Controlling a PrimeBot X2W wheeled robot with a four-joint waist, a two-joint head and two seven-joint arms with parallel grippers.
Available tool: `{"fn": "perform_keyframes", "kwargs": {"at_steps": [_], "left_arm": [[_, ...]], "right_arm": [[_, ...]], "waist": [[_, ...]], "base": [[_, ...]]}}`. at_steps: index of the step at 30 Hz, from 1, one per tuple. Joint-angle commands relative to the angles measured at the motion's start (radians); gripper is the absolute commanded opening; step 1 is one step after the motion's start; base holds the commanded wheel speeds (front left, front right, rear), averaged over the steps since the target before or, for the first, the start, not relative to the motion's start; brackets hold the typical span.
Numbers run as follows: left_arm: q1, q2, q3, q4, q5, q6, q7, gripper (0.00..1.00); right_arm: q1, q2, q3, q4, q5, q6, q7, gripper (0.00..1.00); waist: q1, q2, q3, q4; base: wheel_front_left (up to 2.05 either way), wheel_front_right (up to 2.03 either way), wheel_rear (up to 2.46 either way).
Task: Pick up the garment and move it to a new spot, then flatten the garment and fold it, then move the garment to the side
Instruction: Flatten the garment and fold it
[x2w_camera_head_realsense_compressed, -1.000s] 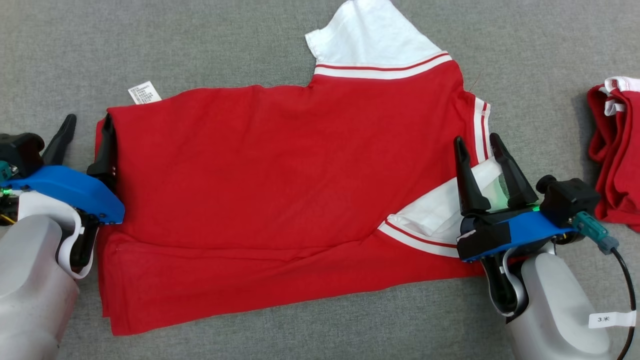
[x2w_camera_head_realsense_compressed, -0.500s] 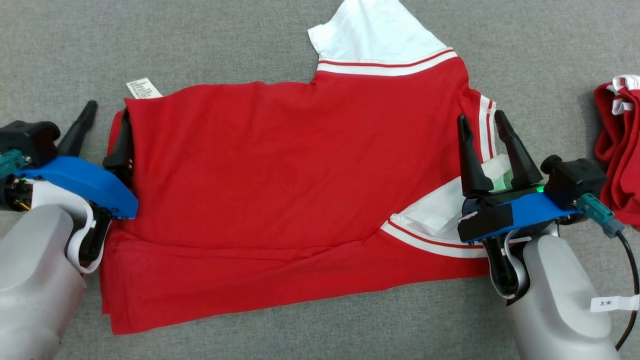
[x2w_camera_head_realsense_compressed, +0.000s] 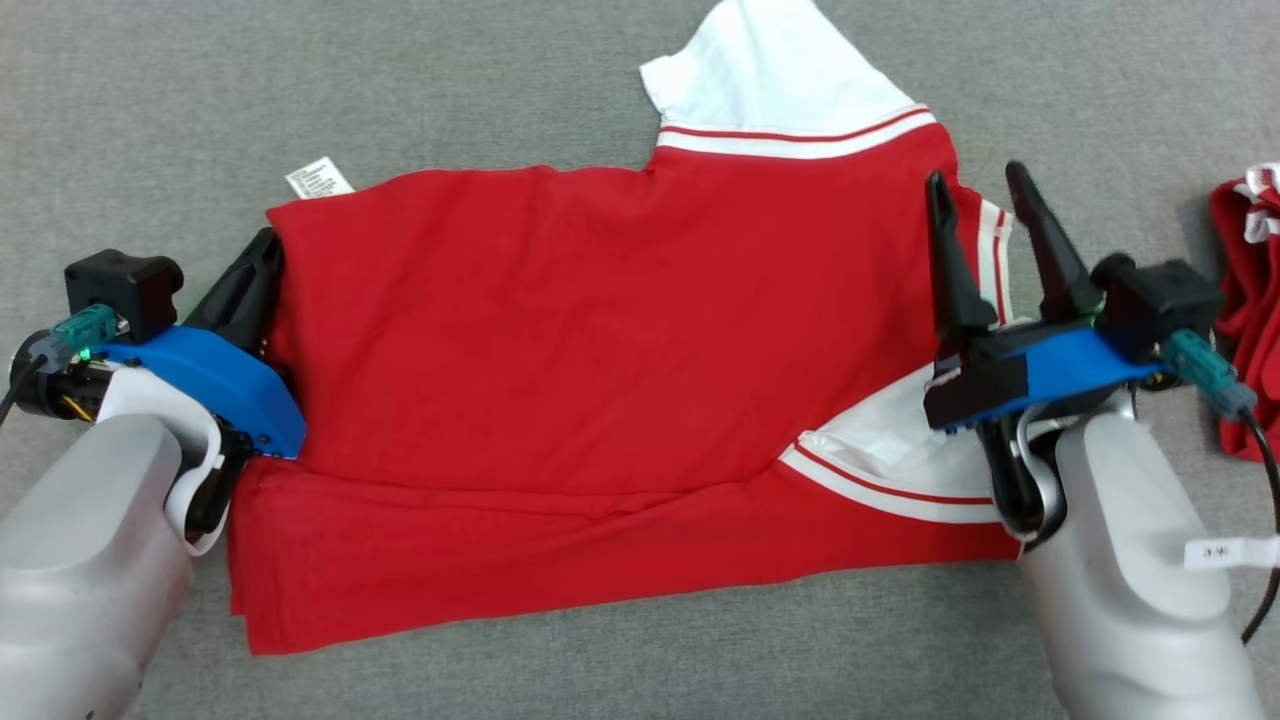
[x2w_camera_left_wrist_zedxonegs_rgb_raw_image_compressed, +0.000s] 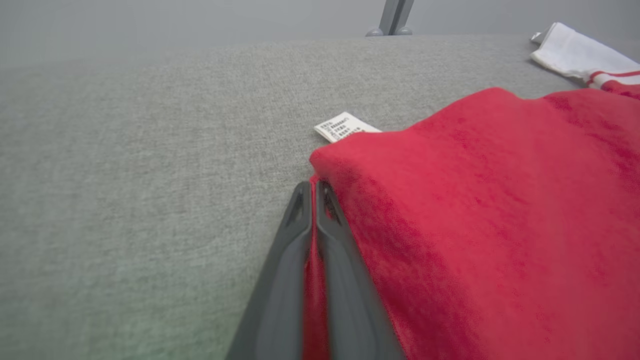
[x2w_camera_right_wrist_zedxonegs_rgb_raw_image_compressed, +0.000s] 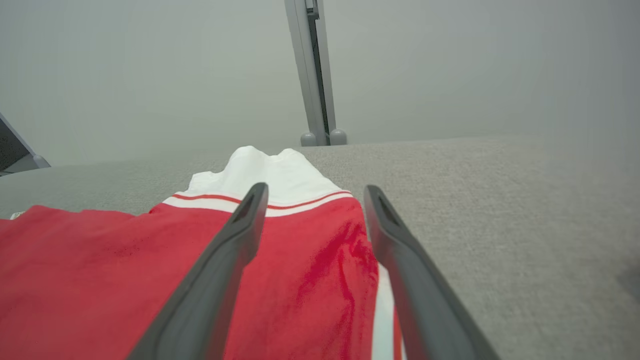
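Garment (x2w_camera_head_realsense_compressed: 600, 380): red, lay spread across frame centre.
Left gripper (x2w_camera_left_wrist_zedxonegs_rgb_raw_image_compressed: 313, 186): pinched garment's left edge, middle left.
Right gripper (x2w_camera_head_realsense_compressed: 975, 178): stood wide over garment's right edge.

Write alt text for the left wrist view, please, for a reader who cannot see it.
The left hand is shut on the edge of a red garment, cloth pinched between its dark fingers. The garment lies on a grey fabric surface, a white care label poking out at its corner.
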Motion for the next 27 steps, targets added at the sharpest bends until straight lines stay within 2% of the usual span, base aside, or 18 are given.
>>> {"fn": "perform_keyframes", "kwargs": {"at_steps": [1, 4, 8, 12, 21, 27], "left_arm": [[0.02, -0.002, -0.001, 0.021, 0.004, -0.001, 0.012, 0.0], [-0.003, -0.01, 0.077, -0.01, 0.028, 0.0, 0.007, 0.0], [0.026, -0.043, 0.199, -0.066, 0.095, 0.0, 0.007, 0.0], [0.066, -0.09, 0.27, -0.149, 0.161, 0.0, 0.007, 0.0], [0.093, -0.184, 0.254, -0.291, 0.203, 0.0, 0.007, 0.0], [0.074, -0.217, 0.224, -0.343, 0.194, 0.0, 0.007, 0.0]], "right_arm": [[-0.047, -0.005, -0.012, 0.022, -0.044, 0.0, 0.0, 1.0], [-0.132, -0.005, -0.054, 0.096, -0.121, 0.0, 0.013, 1.0], [-0.255, -0.005, -0.133, 0.171, -0.248, 0.0, 0.093, 1.0], [-0.35, -0.004, -0.208, 0.216, -0.383, 0.0, 0.203, 1.0], [-0.471, -0.006, -0.389, 0.228, -0.661, 0.0, 0.457, 1.0], [-0.509, -0.005, -0.48, 0.207, -0.762, 0.0, 0.578, 1.0]], "waist": [[0.0, 0.0001, 0.0, 0.014], [0.0, 0.0001, -0.001, 0.047], [0.0, 0.0001, -0.001, 0.104], [0.0, 0.0001, 0.004, 0.167], [0.0, 0.0001, 0.054, 0.299], [0.0, 0.0001, 0.094, 0.365]], "base": [[0.0, 0.0, 0.0], [0.0, 0.0, 0.0], [0.0, 0.0, 0.0], [0.0, 0.0, 0.0], [0.0, 0.0, 0.0], [0.0, 0.0, 0.0]]}}
